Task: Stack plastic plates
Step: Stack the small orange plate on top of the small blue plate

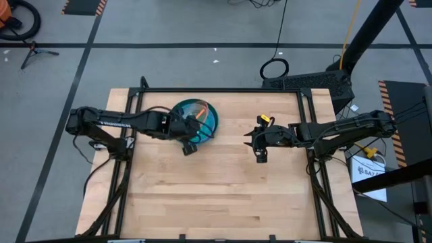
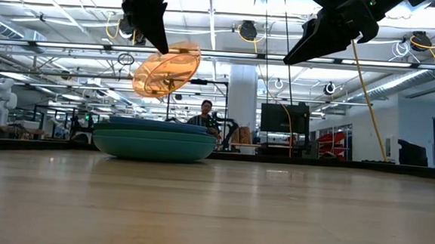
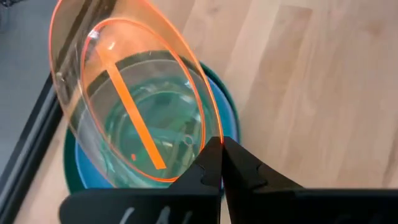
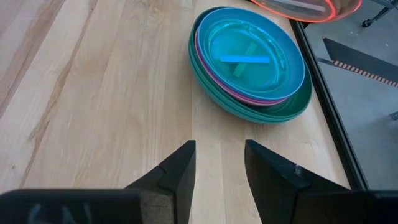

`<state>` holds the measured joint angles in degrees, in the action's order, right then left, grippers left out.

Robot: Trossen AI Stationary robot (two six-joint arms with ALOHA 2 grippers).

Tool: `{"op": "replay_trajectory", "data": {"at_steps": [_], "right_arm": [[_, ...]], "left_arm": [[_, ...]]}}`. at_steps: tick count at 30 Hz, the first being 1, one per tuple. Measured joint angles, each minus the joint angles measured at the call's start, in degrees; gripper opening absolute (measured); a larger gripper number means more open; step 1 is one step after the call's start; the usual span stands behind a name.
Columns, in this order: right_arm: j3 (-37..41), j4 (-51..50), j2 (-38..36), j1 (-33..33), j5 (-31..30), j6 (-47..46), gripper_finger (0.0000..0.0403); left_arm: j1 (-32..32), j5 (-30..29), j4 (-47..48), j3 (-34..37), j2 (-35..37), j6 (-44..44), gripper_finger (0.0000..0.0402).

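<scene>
Pinched shut, the left gripper's jaws clamp the rim of a clear orange plate, which hangs tilted from them in the air. Directly below those jaws, on the wooden table, sits the stack of plates: teal at the bottom, then pink, then blue on top. Well apart to the side, the right gripper hovers with jaws spread and empty.
</scene>
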<state>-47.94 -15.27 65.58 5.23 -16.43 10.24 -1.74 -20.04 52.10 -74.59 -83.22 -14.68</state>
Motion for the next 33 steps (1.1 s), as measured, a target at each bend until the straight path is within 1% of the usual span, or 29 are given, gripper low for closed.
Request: {"op": "replay_trajectory", "data": {"at_steps": [5, 9, 12, 15, 17, 24, 30, 33], "right_arm": [[0.0, 0.0, 0.0, 0.0, 0.0, -0.1, 0.0132], [0.0, 0.0, 0.0, 0.0, 0.0, -0.1, 0.0132], [0.0, 0.0, 0.0, 0.0, 0.0, -0.2, 0.0132], [0.0, 0.0, 0.0, 0.0, 0.0, -0.2, 0.0132], [0.0, 0.0, 0.0, 0.0, 0.0, -0.2, 0.0132], [0.0, 0.0, 0.0, 0.0, 0.0, -0.1, 0.0132], [0.0, -0.1, 0.0, 0.0, 0.0, 0.0, 0.0132], [0.0, -0.1, 0.0, 0.0, 0.0, 0.0, 0.0132]], "left_arm": [[-1.8, -0.1, 0.3, 0.0, -1.2, -2.6, 0.0003], [-2.3, -0.2, -0.8, -0.1, -3.1, -2.3, 0.0003], [-2.2, -0.7, 0.3, 0.0, -5.3, -2.0, 0.0003], [-1.6, -1.5, 2.9, 0.1, -7.0, -1.6, 0.0003], [-1.0, -1.9, 1.8, 0.0, -8.5, -1.2, 0.0003], [0.8, -2.2, 3.3, 0.1, -12.6, 0.8, 0.0003], [2.2, -2.3, 1.2, 0.0, -14.6, 2.2, 0.0003], [2.5, -2.3, 2.1, 0.1, -15.3, 2.5, 0.0003]]}}
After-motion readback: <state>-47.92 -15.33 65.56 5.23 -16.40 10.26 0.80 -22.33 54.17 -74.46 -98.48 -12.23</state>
